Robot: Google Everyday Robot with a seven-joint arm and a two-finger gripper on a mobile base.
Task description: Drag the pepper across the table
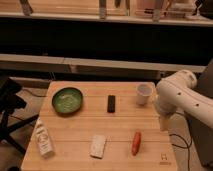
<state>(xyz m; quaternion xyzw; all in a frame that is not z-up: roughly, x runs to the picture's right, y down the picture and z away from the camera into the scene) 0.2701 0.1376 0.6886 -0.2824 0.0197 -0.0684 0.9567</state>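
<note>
In the camera view, the slender red-orange chili pepper (136, 142) was seen lying near the front right of the light wooden butcher-block counter (120, 125). It was apart from the end effector (164, 123), which hung open and empty at the counter's right edge. A tapered pepper pressed off-centre could be rolled aside, or pushed off the nearby front edge. The end effector's shape was hard to make out, and the white arm (182, 95) was cut off at the right.

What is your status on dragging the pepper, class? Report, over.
Gripper open, empty, at right edge of the table. Pepper lies untouched near the front edge. Nothing between them.
</note>
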